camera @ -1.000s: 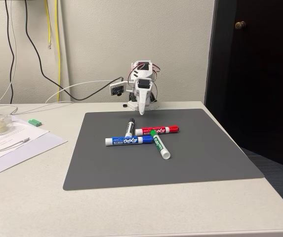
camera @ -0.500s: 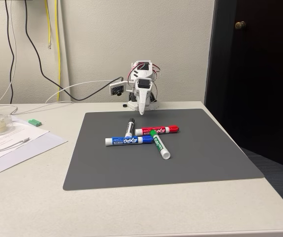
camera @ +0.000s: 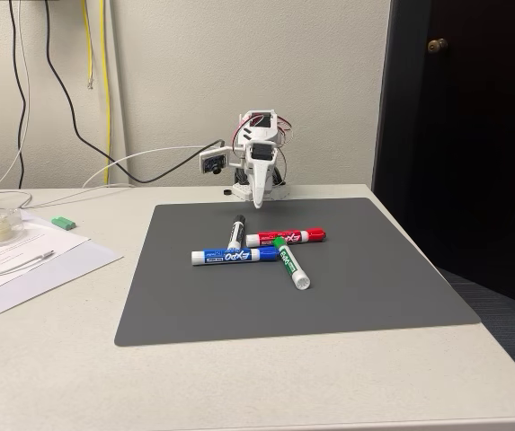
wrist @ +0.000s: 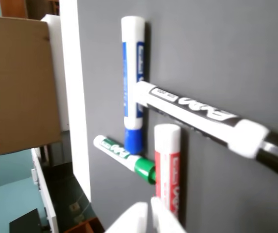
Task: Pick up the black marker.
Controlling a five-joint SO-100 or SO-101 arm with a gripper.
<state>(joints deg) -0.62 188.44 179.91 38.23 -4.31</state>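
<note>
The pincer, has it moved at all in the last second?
No. In the fixed view the pincer hangs at the same spot above the gray mat's far edge, just behind the black marker.

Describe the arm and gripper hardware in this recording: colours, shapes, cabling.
In the fixed view the arm is small and built from white plastic parts with dark motor blocks between them. Thin red wires loop near its top. The gripper has long, tapering white fingers. A small black camera module sticks out on a white bracket at its left. In the wrist view the fingertips are plain white.
</note>
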